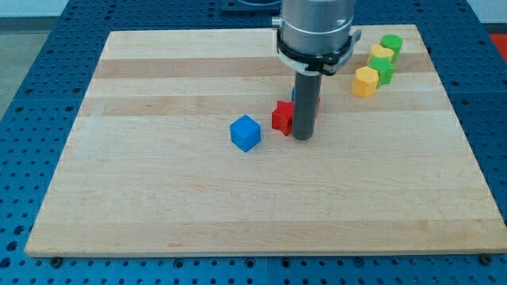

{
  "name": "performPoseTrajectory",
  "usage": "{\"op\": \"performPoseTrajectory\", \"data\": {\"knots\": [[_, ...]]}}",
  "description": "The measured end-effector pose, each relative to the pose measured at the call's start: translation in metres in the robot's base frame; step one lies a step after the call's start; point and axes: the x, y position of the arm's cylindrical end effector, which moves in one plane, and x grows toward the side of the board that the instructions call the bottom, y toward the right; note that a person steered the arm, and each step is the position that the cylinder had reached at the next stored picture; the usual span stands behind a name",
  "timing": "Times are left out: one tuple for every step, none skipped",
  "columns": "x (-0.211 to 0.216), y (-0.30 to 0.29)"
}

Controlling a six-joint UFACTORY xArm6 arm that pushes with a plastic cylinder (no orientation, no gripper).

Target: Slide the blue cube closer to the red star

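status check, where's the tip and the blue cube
My tip right beside red star, on its right. Blue cube left of star, small gap. Nothing between them.

no readable text, labels, brands, numbers or signs anywhere

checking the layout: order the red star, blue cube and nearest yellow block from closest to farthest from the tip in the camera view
From my tip:
1. red star, touching or nearly so, at the tip's left.
2. blue cube, farther to the view's left.
3. yellow block, up toward the view's top right.
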Motion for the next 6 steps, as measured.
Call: {"op": "performPoseTrajectory", "data": {"knots": [[0.001,-0.002],[0.052,-0.034],[0.112,-0.079],[0.116,-0.139],[0.046,-0.161],[0.044,-0.160]]}}
